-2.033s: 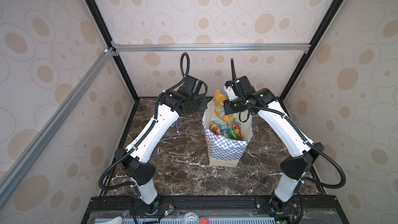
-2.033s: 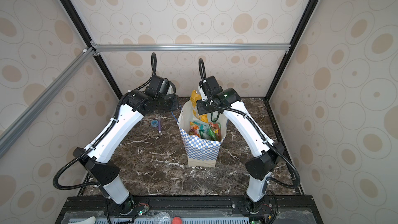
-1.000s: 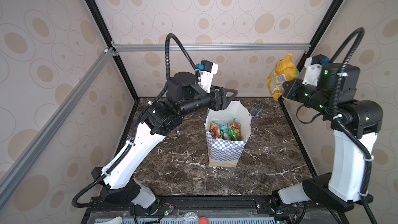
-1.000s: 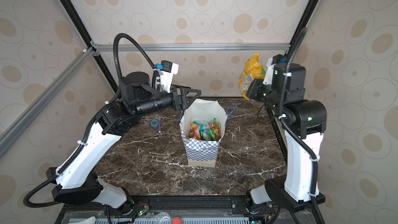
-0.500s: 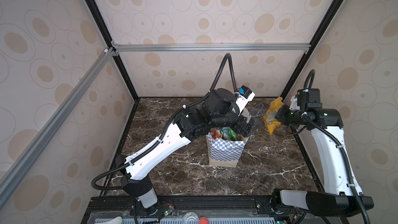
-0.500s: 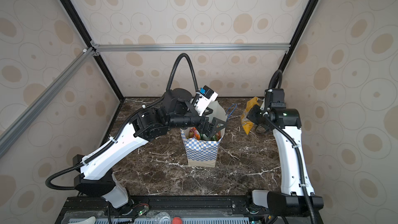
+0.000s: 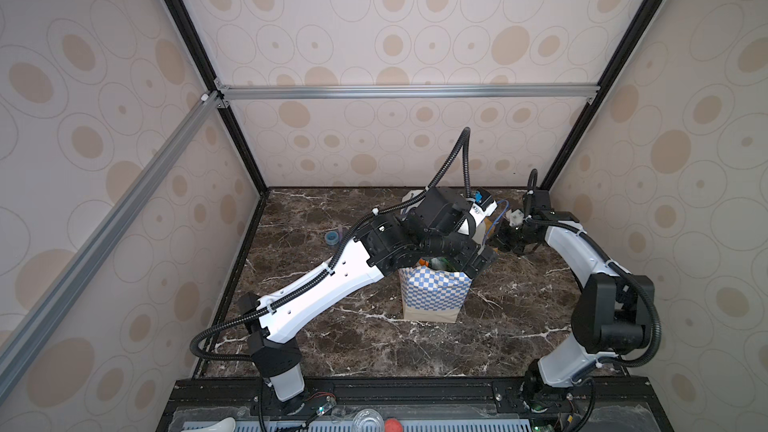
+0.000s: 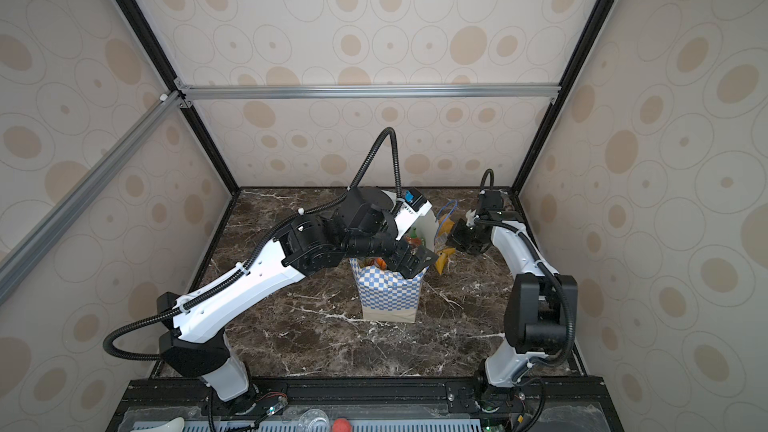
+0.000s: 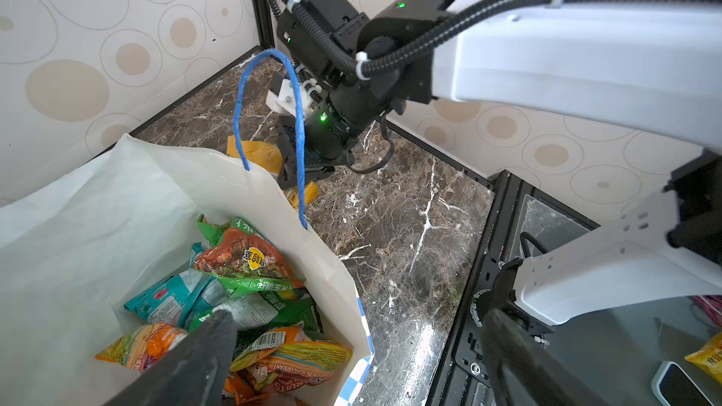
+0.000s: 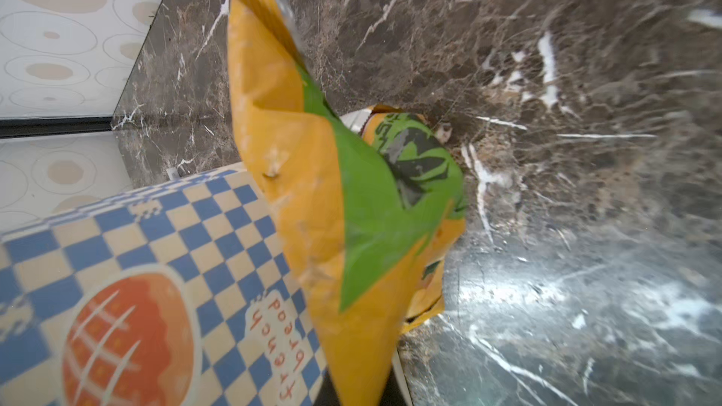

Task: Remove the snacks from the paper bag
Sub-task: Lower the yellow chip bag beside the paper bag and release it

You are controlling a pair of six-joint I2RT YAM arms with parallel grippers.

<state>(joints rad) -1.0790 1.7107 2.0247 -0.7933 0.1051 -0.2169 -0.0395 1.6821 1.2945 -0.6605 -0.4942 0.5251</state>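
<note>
Well, marble tabletop (image 7: 332,338): dark with white veins, carrying everything below.
Left arm (image 7: 332,284): white and black, stretched low across to the paper bag, its wrist above the bag's mouth.
Right arm (image 7: 573,251): bent down toward the bag from the other side, its wrist just beside the bag's top edge.
Paper bag (image 8: 388,297): upright and open – blue-and-white checks outside, an orange round mark, a tan band at the base, plain white inside.
Left gripper (image 8: 417,264): over the bag's mouth, fingers spread wide and holding nothing; one finger hangs above the contents, the other out past the rim.
Right gripper (image 9: 301,169): just outside the bag, behind its handle, fingers clamped together on the yellow packet.
Yellow packet (image 10: 332,208): yellow-orange with a green patch, hanging from those fingers against the bag's checkered wall, low over the marble – whether it touches the table I cannot tell.
Snacks (image 9: 242,294): crumpled teal, green and orange packets heaped in the bottom of the bag.
Cord handle (image 9: 265,119): blue, arching up from the bag's rim.
Tape roll (image 7: 332,237): small, blue, flat on the marble, well apart from the bag on the left arm's side.
</note>
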